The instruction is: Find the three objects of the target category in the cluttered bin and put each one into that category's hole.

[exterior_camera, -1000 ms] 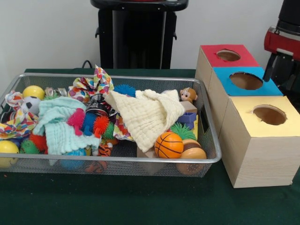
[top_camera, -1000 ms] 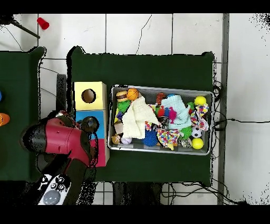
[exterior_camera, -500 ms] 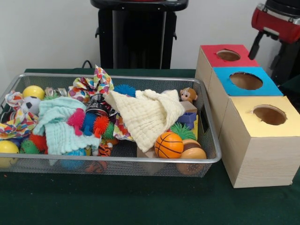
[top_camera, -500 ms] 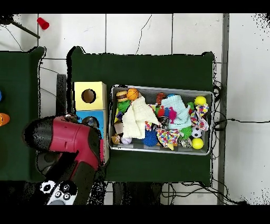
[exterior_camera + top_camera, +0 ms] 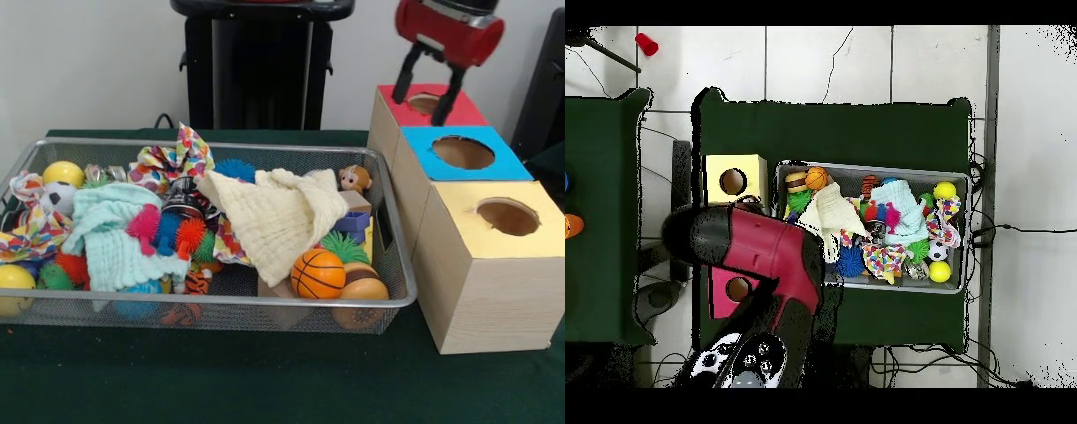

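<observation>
Gripper hangs over the blue-topped box, fingers apart and empty. Bin sits just left of the boxes in the front view, full of cloths and toys. One wrinkly clear bottle shows at the bin's far left by the yellow ball; others can't be made out.

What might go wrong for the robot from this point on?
The tool hangs open and empty over the blue-topped box, so nothing is picked yet. The bin is crowded: the cream cloth and mint cloth may hide bottles, and a grab there could snag fabric or a spiky ball instead.
</observation>
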`<state>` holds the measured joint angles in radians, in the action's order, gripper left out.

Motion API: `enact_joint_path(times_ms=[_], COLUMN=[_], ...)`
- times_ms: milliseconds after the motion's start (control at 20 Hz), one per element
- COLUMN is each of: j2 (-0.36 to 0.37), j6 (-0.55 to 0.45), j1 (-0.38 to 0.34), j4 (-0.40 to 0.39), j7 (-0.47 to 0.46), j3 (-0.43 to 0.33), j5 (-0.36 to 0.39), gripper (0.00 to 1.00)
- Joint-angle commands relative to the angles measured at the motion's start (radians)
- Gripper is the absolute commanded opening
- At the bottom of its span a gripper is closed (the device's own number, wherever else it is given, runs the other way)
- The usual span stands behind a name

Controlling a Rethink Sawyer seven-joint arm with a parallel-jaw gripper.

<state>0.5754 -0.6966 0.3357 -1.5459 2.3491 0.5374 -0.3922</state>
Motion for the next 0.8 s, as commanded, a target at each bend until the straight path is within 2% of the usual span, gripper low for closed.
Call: enact_joint_path(times_ms=[50, 400, 800], j2=[-0.005, 0.000, 0.037], j6=[0.104, 0.193, 0.231], j1=[-0.110, -0.196, -0.261], j4=[-0.088, -0.146, -0.198], j7=[-0.075, -0.081, -0.073], j3=[-0.147, -0.189, -0.233], j5=[0.094, 0.169, 0.240], gripper=[1.00, 1.00, 1.00])
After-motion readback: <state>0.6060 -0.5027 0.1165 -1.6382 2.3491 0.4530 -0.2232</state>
